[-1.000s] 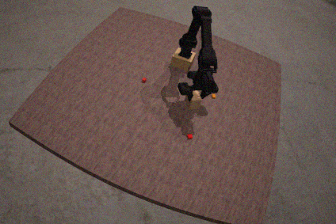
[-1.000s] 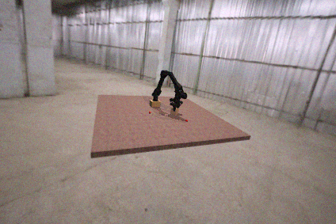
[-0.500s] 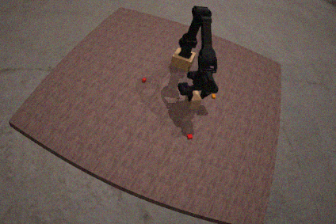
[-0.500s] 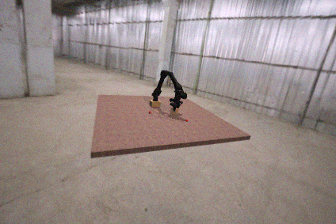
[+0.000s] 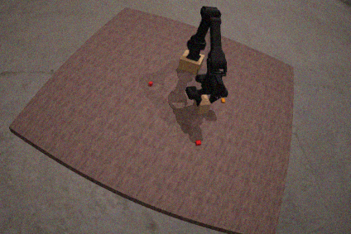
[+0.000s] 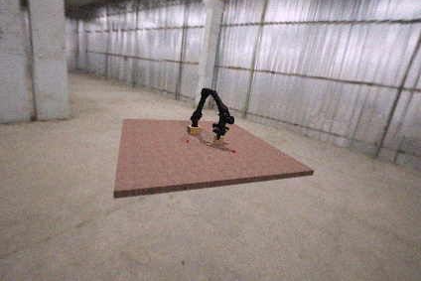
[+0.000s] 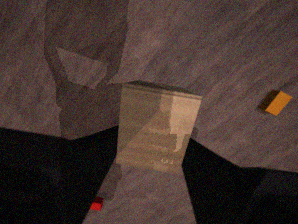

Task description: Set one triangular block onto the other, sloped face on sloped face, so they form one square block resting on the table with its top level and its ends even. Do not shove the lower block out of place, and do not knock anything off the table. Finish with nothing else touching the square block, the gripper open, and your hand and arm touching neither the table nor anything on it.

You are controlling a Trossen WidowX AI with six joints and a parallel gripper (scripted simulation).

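The worktop (image 5: 103,95) (image 6: 199,164) is mottled reddish brown with fine darker streaks. Beneath the black claw (image 5: 204,95) (image 6: 218,136) (image 7: 151,133), the wood (image 5: 203,105) (image 6: 218,140) (image 7: 150,125) looks pale tan, perhaps faintly grained. Near the claw, one cube (image 5: 223,100) (image 7: 279,103) is orange; another (image 5: 198,142) (image 6: 233,151) (image 7: 97,204) is red.
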